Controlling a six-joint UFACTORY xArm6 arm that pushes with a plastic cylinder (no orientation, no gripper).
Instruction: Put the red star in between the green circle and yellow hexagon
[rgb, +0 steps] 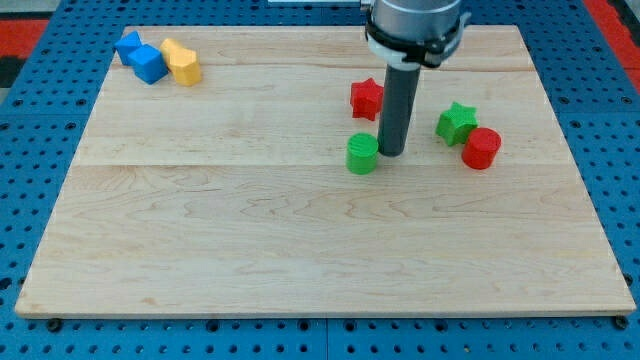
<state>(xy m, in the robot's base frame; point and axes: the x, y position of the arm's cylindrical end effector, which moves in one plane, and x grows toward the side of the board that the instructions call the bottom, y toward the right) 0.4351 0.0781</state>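
The red star (366, 98) lies on the wooden board at upper centre. The green circle (362, 154) sits just below it. The yellow hexagon (182, 62) is at the view's top left, next to the blue blocks. My tip (391, 153) rests on the board right beside the green circle's right edge and below-right of the red star; the rod partly hides the star's right side.
Two blue blocks (142, 58) sit left of the yellow hexagon. A green star (456, 123) and a red circle (481, 148) lie to the right of my tip. The wooden board (300, 240) lies on a blue pegboard (30, 200).
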